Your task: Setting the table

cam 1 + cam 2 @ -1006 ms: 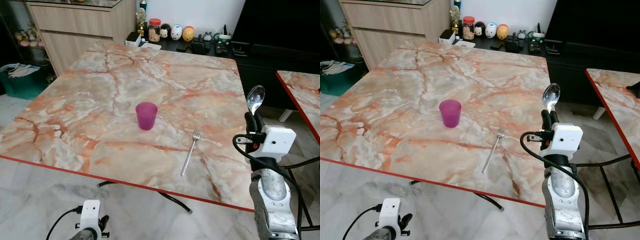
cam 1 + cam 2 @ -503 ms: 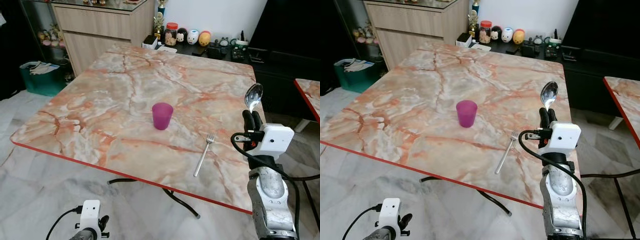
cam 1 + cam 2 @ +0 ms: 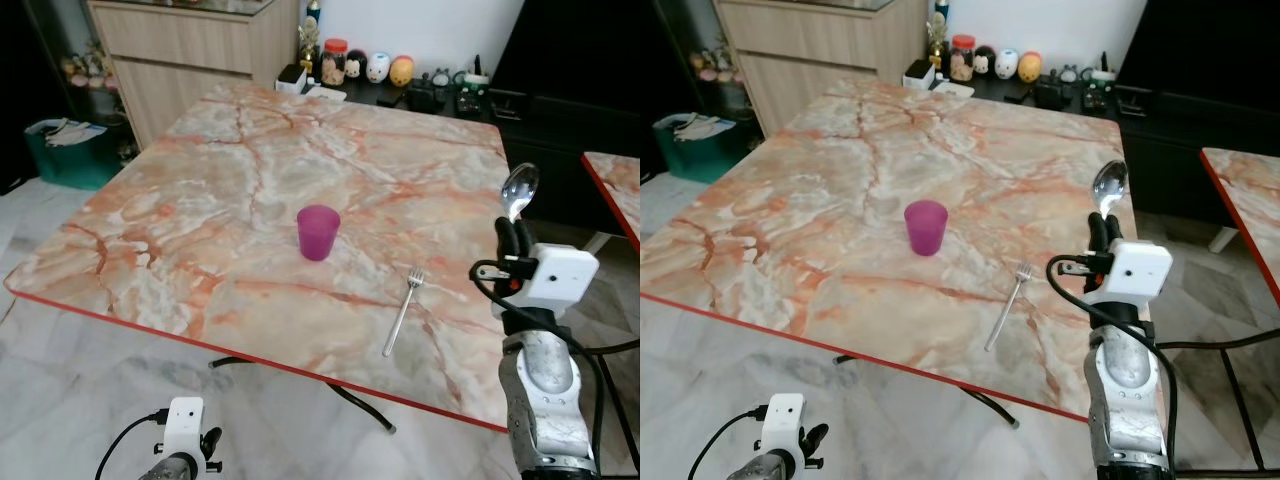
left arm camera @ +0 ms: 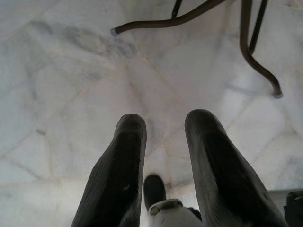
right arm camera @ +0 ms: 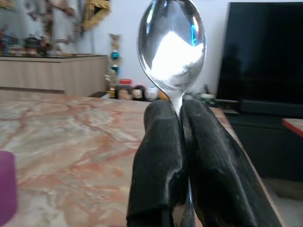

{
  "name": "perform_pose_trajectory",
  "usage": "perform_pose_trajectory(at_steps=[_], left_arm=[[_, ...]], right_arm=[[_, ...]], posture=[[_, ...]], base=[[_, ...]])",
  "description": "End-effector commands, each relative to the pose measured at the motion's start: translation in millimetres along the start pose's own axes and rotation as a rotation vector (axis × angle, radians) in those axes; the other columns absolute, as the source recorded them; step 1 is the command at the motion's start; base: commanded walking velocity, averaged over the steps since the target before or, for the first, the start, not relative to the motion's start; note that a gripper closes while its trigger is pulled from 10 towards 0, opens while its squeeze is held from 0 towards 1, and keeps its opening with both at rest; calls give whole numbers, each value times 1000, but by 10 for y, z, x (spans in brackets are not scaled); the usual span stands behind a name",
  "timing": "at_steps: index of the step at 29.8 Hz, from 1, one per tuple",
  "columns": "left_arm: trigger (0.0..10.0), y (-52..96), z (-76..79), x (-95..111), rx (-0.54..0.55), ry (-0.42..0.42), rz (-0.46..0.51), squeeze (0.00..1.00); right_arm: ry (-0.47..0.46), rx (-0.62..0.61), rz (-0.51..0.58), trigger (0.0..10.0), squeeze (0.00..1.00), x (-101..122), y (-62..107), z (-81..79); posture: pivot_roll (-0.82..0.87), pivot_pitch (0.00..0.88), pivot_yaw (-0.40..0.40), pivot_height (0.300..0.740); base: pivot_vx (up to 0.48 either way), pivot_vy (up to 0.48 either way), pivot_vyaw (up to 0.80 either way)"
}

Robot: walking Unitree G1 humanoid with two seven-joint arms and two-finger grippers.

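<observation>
My right gripper (image 3: 516, 232) is raised beside the table's right edge, shut on a silver spoon (image 3: 518, 191) whose bowl stands upright above the fingers (image 5: 158, 156). The spoon's bowl (image 5: 172, 45) is bright in the right wrist view. On the marble table (image 3: 200, 180) a purple cup (image 3: 318, 232) stands near the middle, and a silver fork (image 3: 403, 312) lies to its right, tines pointing away from me. My left gripper (image 4: 163, 120) hangs low over the floor, open and holding nothing.
A wooden cabinet (image 3: 180, 50) stands at the back left with a green bin (image 3: 62, 152) beside it. Jars and figurines (image 3: 365, 68) line a dark shelf beyond the table. A second marble table (image 3: 612, 185) edges in at the right. Table legs (image 4: 189, 14) cross the floor.
The camera has shifted, so the whole scene slid slightly. The right gripper still holds the spoon upright in much the same pose; cup and fork have not moved.
</observation>
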State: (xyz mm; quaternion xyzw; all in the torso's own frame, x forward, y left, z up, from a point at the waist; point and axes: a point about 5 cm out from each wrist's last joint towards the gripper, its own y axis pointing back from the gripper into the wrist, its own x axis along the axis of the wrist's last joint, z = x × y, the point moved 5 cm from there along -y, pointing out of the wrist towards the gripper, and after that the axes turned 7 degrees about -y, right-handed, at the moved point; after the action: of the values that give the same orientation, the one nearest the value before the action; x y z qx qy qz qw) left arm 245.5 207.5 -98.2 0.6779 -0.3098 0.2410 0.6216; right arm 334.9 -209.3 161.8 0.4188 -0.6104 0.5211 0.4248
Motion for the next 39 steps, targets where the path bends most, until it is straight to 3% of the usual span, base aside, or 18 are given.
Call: perform_pose_trajectory(at_steps=[1,13,20,39], left_arm=[[10000,4,28,-11,-9,3,2,0],[10000,2,42,-6,-15,8,5,0],[10000,1,47,1,-17,9,8,0],[10000,1,76,-6,-24,17,7,0]], right_arm=[[7,-11,15,10000,0,29,-13,35],[8,-27,10,10000,0,17,-30,69],[8,-22,7,10000,0,7,-44,54],[25,-1,5,10000,0,-5,-41,23]], posture=[[31,0,-51,727],[30,0,-51,727],[32,0,-52,727],[27,0,-52,727]], base=[[0,-247,0],[0,-253,0],[0,-251,-546],[0,-253,0]])
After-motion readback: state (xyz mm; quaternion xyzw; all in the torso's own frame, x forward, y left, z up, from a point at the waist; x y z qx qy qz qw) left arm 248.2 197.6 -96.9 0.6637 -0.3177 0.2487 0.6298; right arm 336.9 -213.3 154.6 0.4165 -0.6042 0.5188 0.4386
